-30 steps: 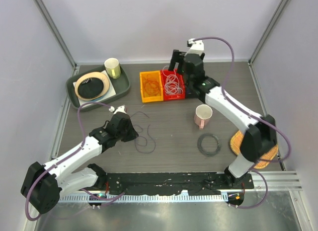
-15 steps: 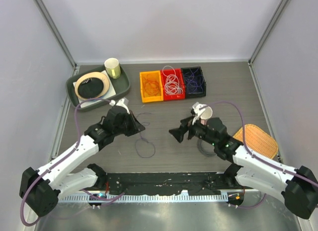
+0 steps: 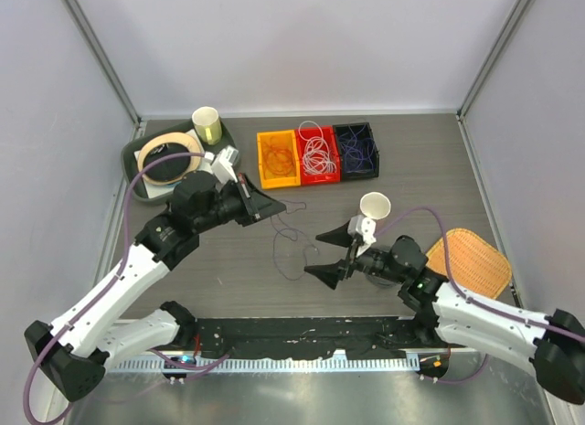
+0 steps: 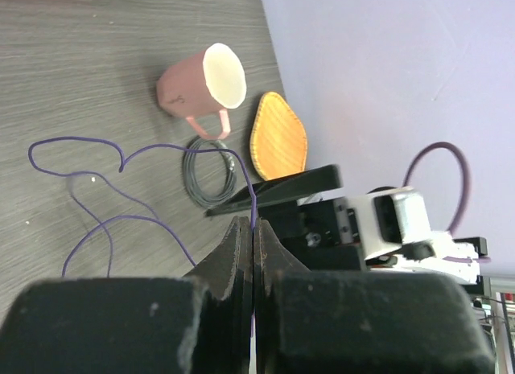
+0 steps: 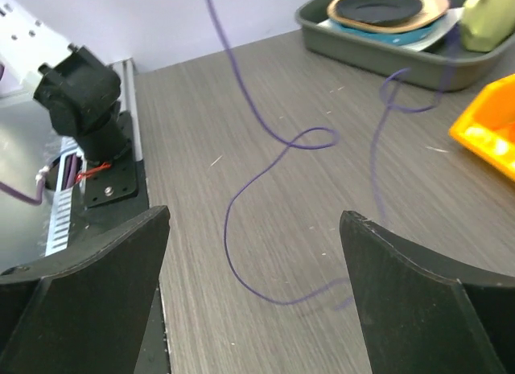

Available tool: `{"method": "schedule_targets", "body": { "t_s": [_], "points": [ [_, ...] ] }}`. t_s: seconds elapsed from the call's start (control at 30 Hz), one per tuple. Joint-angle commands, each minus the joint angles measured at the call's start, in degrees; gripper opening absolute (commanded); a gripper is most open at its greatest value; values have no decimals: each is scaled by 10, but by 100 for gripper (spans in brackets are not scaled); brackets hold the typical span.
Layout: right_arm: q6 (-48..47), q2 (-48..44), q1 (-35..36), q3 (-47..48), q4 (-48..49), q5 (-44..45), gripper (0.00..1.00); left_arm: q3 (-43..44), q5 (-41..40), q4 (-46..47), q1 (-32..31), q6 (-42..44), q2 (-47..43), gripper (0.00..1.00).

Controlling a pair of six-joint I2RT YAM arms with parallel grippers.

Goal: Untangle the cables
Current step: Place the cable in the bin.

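TANGLE ON THE TABLE: L gripper [image 4: 253, 228], reaching toward mid-table, has its two fingers pressed fully together on a thin purple cable [image 4: 173, 145]. The strand runs up out of the pinch, and its other bends and loops trail across the dark wood-grain tabletop [image 3: 183, 260] btwn the two arms. In the R wrist view the same cable drops from above, curls into one small loop and sweeps round in a wider curve on the table.

R gripper [image 3: 325, 254] is held well above the table, near its centre, pointing toward the L side, fingers spread wide w/ nothing btwn them. The purple strand lies just beyond its tips, and contact can't be made out.

At the far edge, three small bins stand side by side & touching. The orange bin [image 3: 278, 158] holds orange cables, the red bin [image 3: 329, 169] holds white cables, and the dark blue bin [image 3: 356, 132] holds purple ones.

A pink mug [image 4: 201, 88] stands upright near the R arm's wrist. Just beside it, per the L wrist view, lies a black coil of cord [image 4: 211, 171], flat on the table. An orange woven mat [image 3: 466, 265] rests by the R arm, partly under its lilac hose.

Far L: a grey-green tray [image 3: 230, 143] carries a pale yellow-green cup [image 3: 207, 125] & a round dish w/ a dark centre [image 3: 163, 160], partly hidden by the L arm.
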Motion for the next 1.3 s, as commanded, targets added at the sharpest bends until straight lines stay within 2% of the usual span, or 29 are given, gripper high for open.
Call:
{"method": "schedule_targets", "body": {
  "t_s": [0.0,0.1,0.17,0.27,0.3,0.4,0.57,0.77,0.9,1.03,1.13,1.17,1.2,1.27],
  "points": [
    [-37,77,58,33,86,63,93,34,21,7,-3,-16,-4,0],
    [-50,128,100,46,117,152,92,33,21,6,-3,-28,-3,0],
    [-53,161,110,48,143,167,93,29,20,8,-4,-37,-3,0],
    [-34,197,115,36,227,213,93,22,19,15,-5,-54,-4,0],
    [-36,223,116,31,291,243,93,22,24,15,-5,-63,-3,0],
    [-51,288,116,24,401,279,94,16,50,29,-7,-77,1,0],
    [-65,353,116,61,456,323,94,9,45,29,-20,-101,-7,0],
    [-59,358,115,70,503,379,97,-10,30,17,-24,-109,-38,0],
    [-65,351,111,87,466,374,97,-23,44,18,-30,-112,-42,0],
    [-68,351,102,98,469,362,97,-23,55,16,-34,-111,-38,0],
    [-119,355,99,100,480,278,96,-24,65,15,-35,-110,-32,0],
    [-124,356,99,106,478,266,94,-25,67,15,-35,-110,-30,0],
    [-128,356,99,111,465,257,88,-25,67,16,-36,-110,-27,0],
    [-126,352,99,127,436,249,71,-26,67,15,-36,-110,-26,0]
  ]
}}
